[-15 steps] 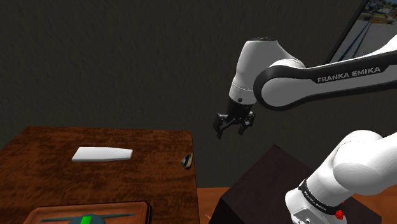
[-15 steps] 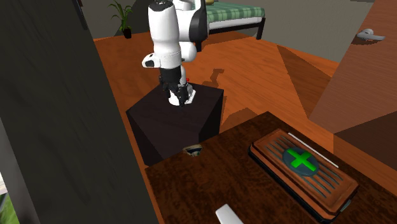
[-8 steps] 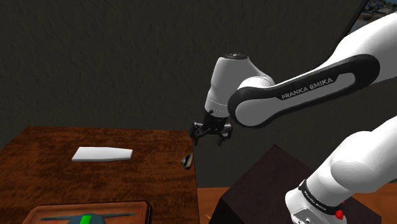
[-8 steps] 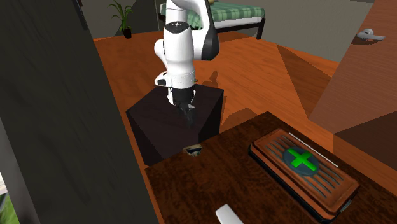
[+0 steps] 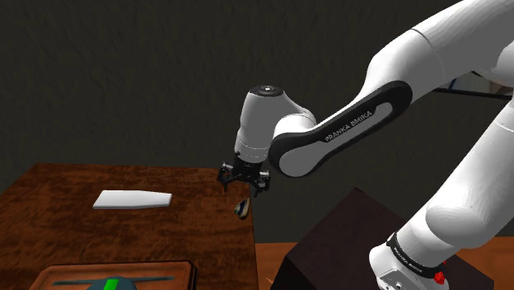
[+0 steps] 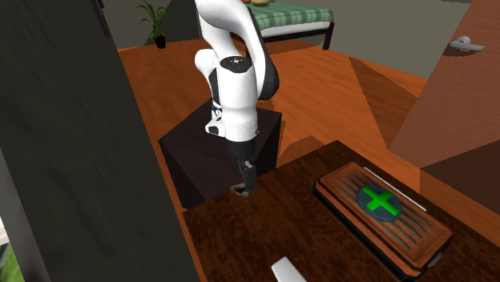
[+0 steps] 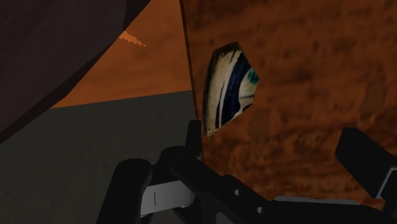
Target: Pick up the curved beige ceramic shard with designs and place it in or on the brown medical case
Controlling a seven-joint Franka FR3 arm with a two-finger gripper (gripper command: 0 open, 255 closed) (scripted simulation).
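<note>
Black gripper (image 5: 243, 176) hanging over the wooden table's (image 5: 66, 235) corner at the shoulder view's centre, fingers spread wide and empty, curved beige shard (image 5: 241, 208) with blue markings lying just beneath at the table edge, brown case (image 5: 175, 271) well apart, lower left.

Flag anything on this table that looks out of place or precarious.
The painted shard lies at the very edge of the brown table, by the corner nearest the stand, so a nudge might tip it off. The open gripper hangs just above it.
</note>
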